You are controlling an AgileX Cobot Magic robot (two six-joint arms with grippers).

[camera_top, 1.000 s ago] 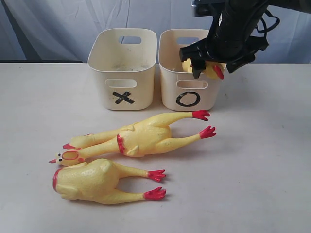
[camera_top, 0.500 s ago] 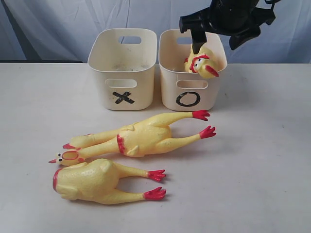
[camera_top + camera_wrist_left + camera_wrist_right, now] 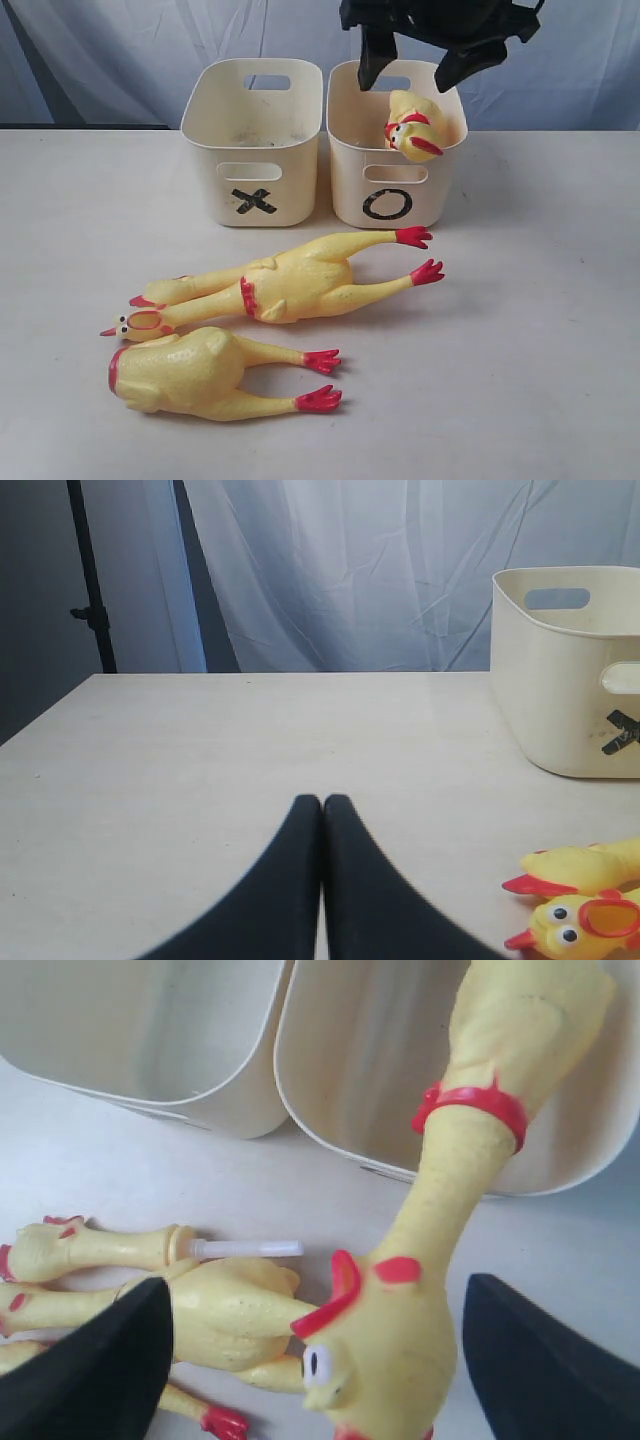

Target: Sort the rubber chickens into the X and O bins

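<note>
From the exterior camera there are two bins side by side at the back of the surface (image 3: pixel 540 300): the X bin (image 3: pixel 252 150) on the left and the O bin (image 3: pixel 352 160) on the right. There are four chicken items. A long chicken (image 3: pixel 300 282) lies slantwise, head near-left and red feet far-right. Just in front of it, a headless body (image 3: pixel 190 372) lies almost crosswise, feet pointing right. A head-neck piece (image 3: pixel 412 125) lies behind the long chicken's neck. Another chicken, its body inside the bin, leans over the O bin's front rim, beak outward. The right gripper (image 3: pixel 408 72) hangs above it, spread open and gripping nothing.

The left wrist camera shows the left gripper (image 3: pixel 322 810) clenched, fingers pressed together on nothing, well above bare surface near the long chicken's head.

The right wrist camera shows the leaning chicken running lengthwise between the wide-apart fingers (image 3: pixel 100 1360), body inside the O bin and head beyond the rim.
</note>
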